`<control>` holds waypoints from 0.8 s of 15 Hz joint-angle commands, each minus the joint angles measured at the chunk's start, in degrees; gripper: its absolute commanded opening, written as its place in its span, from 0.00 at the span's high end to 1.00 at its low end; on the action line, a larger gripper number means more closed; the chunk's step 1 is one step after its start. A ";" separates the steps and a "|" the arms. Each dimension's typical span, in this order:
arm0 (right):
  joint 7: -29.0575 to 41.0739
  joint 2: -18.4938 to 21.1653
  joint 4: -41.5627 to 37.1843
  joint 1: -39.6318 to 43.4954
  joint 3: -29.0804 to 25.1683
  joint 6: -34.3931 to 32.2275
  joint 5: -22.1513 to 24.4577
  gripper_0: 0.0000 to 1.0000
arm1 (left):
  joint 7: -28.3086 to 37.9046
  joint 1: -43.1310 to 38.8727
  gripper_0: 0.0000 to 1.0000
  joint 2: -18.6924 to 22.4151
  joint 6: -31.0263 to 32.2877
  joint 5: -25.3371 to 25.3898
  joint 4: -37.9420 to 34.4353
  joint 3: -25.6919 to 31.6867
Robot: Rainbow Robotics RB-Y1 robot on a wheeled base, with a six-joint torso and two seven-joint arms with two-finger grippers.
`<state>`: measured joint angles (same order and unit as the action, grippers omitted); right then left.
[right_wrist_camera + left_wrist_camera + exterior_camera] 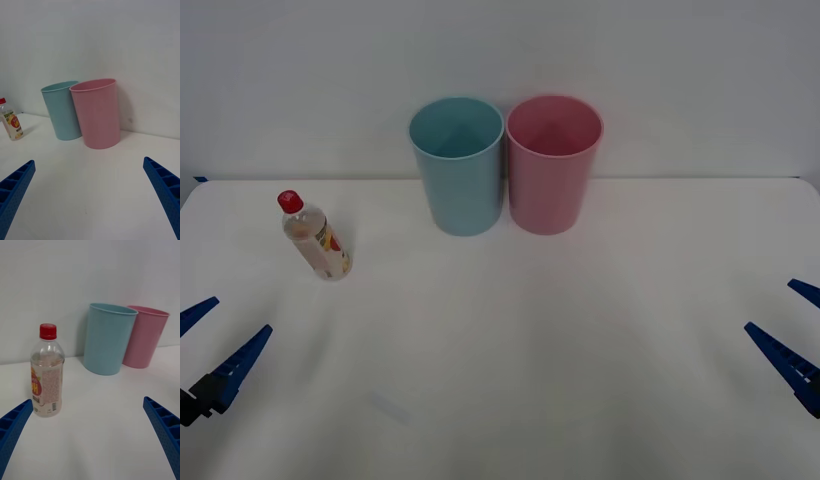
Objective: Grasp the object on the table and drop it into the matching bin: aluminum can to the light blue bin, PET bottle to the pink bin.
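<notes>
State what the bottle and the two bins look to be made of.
PET bottle: clear thin plastic, see-through walls, glossy red cap, printed label. Light blue bin and pink bin: likely molded plastic, opaque, smooth satin finish, thin even rims.

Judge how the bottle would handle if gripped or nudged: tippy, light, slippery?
The bottle stands upright, tall and narrow, so a nudge would likely tip it and let it roll. It looks clear and nearly empty, so probably light. Its smooth plastic may slip or dent.

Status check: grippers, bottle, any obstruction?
Left gripper and right gripper open, raised at table edges. Bottle upright, left of blue bin. Nothing blocking.
</notes>
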<state>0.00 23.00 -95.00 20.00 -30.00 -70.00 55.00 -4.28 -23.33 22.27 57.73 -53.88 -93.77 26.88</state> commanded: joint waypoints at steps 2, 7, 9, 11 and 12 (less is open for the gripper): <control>0.00 0.00 0.00 0.00 0.00 0.00 0.00 0.00 | -1.52 -0.58 0.00 -0.04 -8.78 -1.49 -0.01 -3.06; 0.00 0.00 0.00 0.00 0.00 0.00 0.00 0.00 | -4.34 -0.14 0.00 0.05 -18.97 -3.42 0.08 -7.81; 0.00 0.00 0.00 0.00 0.00 0.00 0.00 0.00 | -7.24 0.22 0.00 -0.04 -22.49 -2.45 0.25 -9.92; 0.00 0.00 0.00 0.00 0.00 0.00 0.00 0.00 | -7.50 1.09 0.00 -0.13 -25.13 -2.19 0.34 -11.76; 0.00 0.00 0.00 0.00 0.00 0.00 0.00 0.00 | -7.50 2.06 0.00 -0.13 -26.27 -1.93 0.87 -12.64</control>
<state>0.00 23.00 -95.00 20.00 -30.00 -70.00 55.00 -11.77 -21.95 22.17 32.32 -56.01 -93.24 14.88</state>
